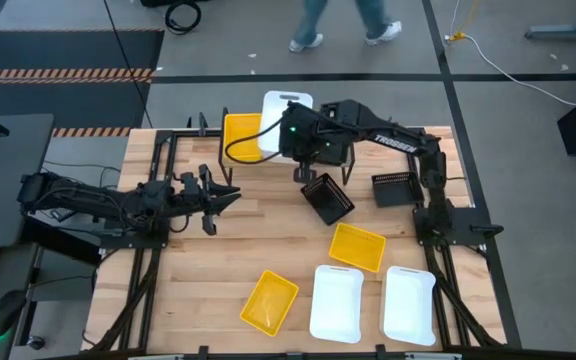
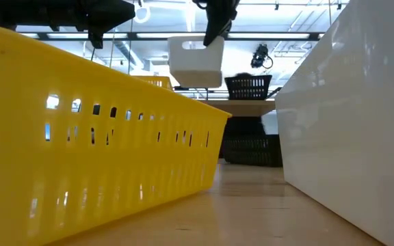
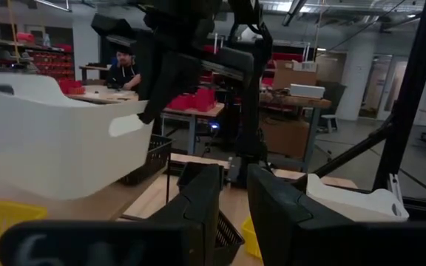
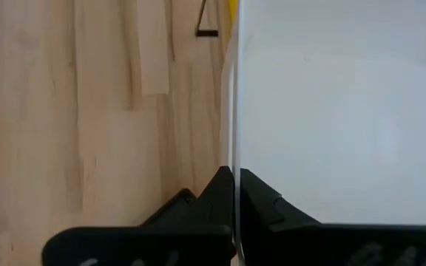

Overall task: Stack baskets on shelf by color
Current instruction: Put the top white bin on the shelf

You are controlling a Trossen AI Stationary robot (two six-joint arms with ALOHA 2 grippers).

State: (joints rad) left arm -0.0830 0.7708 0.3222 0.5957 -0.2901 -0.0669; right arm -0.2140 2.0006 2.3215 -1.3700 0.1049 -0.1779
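A white basket (image 1: 286,112) hangs in the air at the table's far side, over the shelf (image 2: 252,107); my right gripper (image 1: 294,136) is shut on it. Beside it on the left stands a yellow basket (image 1: 240,135). In the low view a black basket (image 2: 247,85) stands on the shelf's top board. Another black basket (image 1: 328,198) lies tilted on the table just in front. My left gripper (image 1: 230,193) waits at mid-left, open a little, with nothing between its fingers (image 3: 198,199). My right gripper pinches the white basket's thin wall at its rim (image 4: 234,159), one finger inside the basket and one outside. The fingers (image 2: 214,31) come from above, slanting down, close to the handle slot (image 2: 197,46). The basket hangs clear of everything, about level.
On the near half of the table lie two yellow baskets (image 1: 358,246) (image 1: 269,301) and two white ones (image 1: 336,302) (image 1: 409,305). A third black basket (image 1: 393,188) sits at the right, by my right arm's base. A person walks beyond the far edge (image 1: 343,25).
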